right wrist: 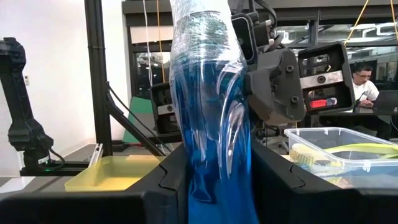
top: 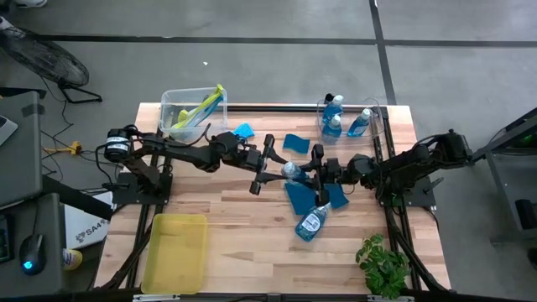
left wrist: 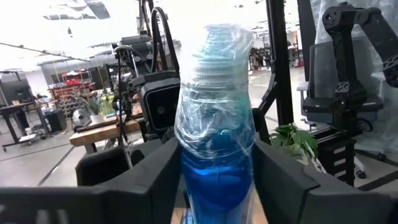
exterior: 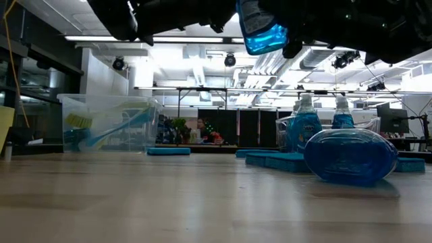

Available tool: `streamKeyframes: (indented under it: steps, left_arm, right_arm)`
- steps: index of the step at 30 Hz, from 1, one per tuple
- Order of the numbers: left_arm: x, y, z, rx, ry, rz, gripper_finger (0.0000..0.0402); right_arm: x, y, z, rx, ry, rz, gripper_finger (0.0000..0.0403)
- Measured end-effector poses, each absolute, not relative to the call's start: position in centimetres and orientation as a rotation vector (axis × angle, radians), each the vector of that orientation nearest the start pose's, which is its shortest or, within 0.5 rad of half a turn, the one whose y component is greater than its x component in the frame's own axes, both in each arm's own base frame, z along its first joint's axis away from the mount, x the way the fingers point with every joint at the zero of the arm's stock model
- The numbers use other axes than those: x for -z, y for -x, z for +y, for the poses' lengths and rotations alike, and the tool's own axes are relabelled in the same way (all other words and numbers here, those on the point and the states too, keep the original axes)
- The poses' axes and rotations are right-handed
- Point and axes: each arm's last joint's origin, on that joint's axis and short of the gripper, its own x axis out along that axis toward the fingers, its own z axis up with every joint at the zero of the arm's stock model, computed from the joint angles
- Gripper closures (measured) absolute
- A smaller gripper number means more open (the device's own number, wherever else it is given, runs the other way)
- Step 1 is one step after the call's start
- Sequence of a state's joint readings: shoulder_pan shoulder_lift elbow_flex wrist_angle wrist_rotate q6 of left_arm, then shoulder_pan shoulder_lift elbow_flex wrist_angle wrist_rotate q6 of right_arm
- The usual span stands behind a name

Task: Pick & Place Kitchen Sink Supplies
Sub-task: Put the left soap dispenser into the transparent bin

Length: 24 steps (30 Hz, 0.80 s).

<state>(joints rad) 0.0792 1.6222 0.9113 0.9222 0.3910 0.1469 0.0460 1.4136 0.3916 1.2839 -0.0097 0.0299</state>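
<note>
A clear bottle of blue dish soap (top: 292,171), wrapped in clear film, hangs upright over the table's middle, between my two grippers. My left gripper (top: 282,174) comes from the left and my right gripper (top: 309,172) from the right, and both are shut on it. In the low view its blue bottom (exterior: 260,32) shows below the dark grippers. A second bottle (top: 312,222) lies on its side on the table. Flat blue sponges (top: 298,197) lie flat around it. Dish brushes (top: 201,107) rest in the far-left bin. My left gripper pinches the bottle's upper body between its two fingers, coming roughly level from the table's left. The white cap (left wrist: 217,46) stands above the fingers, and the bottle is clear of the table. My right gripper pinches the same bottle's lower body (right wrist: 194,180) between its two fingers, roughly level from the table's right. The bottle stands upright in the hold, with its top out of the right wrist view.
A clear bin (top: 191,116) stands at the far left. Another clear bin (top: 351,126) at the far right holds upright soap bottles. A yellow tray (top: 174,252) lies near left. A small plant (top: 382,264) stands near right. More sponges (top: 295,143) lie toward the far edge.
</note>
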Motion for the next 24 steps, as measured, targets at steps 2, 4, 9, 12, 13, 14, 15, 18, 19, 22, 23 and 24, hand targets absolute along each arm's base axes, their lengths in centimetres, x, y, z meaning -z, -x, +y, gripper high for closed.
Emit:
streamKeyframes:
  steps: [2,4,9,12,13,14,15,18,19,22,23,24]
  left_arm:
    - [-27.22,-35.06,1.67,0.299,-0.190,-0.225,0.0244]
    - [-27.21,-35.06,1.66,0.302,-0.189,-0.223,0.0260]
    - [-27.21,-35.06,1.63,0.311,-0.186,-0.223,0.0274]
    - [-27.21,-35.06,1.64,0.312,-0.176,-0.221,0.0263]
    - [-27.21,-35.06,1.64,0.312,-0.175,-0.221,0.0256]
    - [-27.21,-35.06,1.64,0.312,-0.174,-0.221,0.0249]
    - [-27.21,-35.06,1.64,0.312,-0.175,-0.221,0.0240]
    - [-27.21,-35.05,1.62,0.317,-0.176,-0.221,0.0211]
    - [-27.21,-35.05,1.61,0.318,-0.176,-0.222,0.0201]
    - [-27.21,-35.05,1.59,0.321,-0.176,-0.222,0.0176]
    - [-27.21,-35.05,1.59,0.321,-0.176,-0.222,0.0170]
    - [-27.21,-35.05,1.59,0.321,-0.176,-0.222,0.0165]
  right_arm:
    - [-21.17,-25.08,1.19,-0.060,-0.036,-0.261,0.0288]
    - [-21.16,-25.08,1.19,-0.061,-0.038,-0.261,0.0288]
    - [-21.16,-25.08,1.20,-0.062,-0.045,-0.261,0.0288]
    - [-21.16,-25.08,1.19,-0.061,-0.047,-0.261,0.0288]
    - [-21.17,-25.08,1.19,-0.061,-0.048,-0.261,0.0288]
    - [-21.16,-25.08,1.19,-0.061,-0.049,-0.260,0.0288]
    - [-21.16,-25.08,1.19,-0.061,-0.049,-0.260,0.0288]
    - [-21.14,-25.08,1.20,-0.064,-0.056,-0.259,0.0288]
    - [-21.14,-25.08,1.20,-0.064,-0.056,-0.259,0.0288]
    - [-21.15,-25.08,1.18,-0.062,-0.056,-0.260,0.0288]
    - [-21.15,-25.08,1.18,-0.061,-0.056,-0.260,0.0288]
    - [-21.15,-25.08,1.18,-0.061,-0.056,-0.260,0.0288]
